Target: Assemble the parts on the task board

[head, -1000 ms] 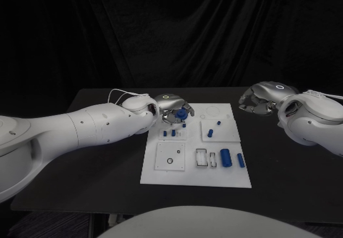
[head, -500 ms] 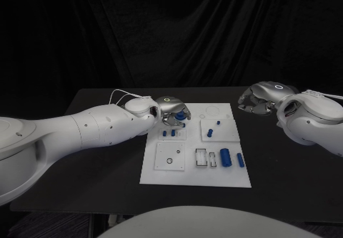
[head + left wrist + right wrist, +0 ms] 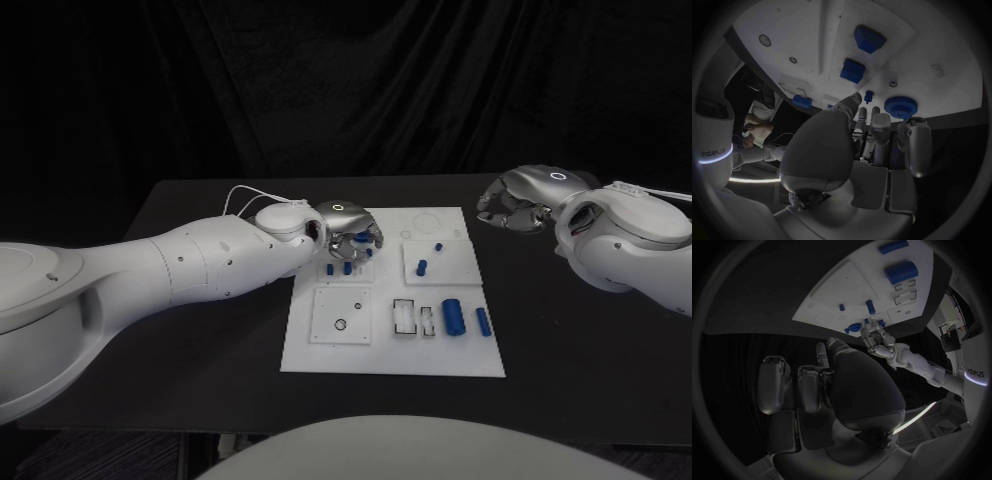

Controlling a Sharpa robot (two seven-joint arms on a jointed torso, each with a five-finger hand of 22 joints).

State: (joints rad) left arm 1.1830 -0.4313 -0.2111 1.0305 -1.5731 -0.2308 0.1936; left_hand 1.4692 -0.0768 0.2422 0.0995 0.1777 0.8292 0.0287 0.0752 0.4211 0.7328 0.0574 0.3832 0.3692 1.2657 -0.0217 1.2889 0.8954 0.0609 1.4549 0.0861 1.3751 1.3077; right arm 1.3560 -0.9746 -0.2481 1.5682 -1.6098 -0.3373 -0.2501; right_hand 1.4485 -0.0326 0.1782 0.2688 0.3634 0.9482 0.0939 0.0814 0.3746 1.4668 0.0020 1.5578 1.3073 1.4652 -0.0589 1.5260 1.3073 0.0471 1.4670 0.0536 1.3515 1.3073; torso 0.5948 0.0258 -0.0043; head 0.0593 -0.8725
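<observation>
— Where does the head camera sit?
— High, looking down and forward at the black table [image 3: 216, 340], taking in the whole task board [image 3: 394, 345] from some way off.
— And the wrist cameras?
— Each looks out from behind its own hand. The left wrist one sits close over the task board. The right wrist one looks across from farther off.
— What do they share?
— All three show the task board.
</observation>
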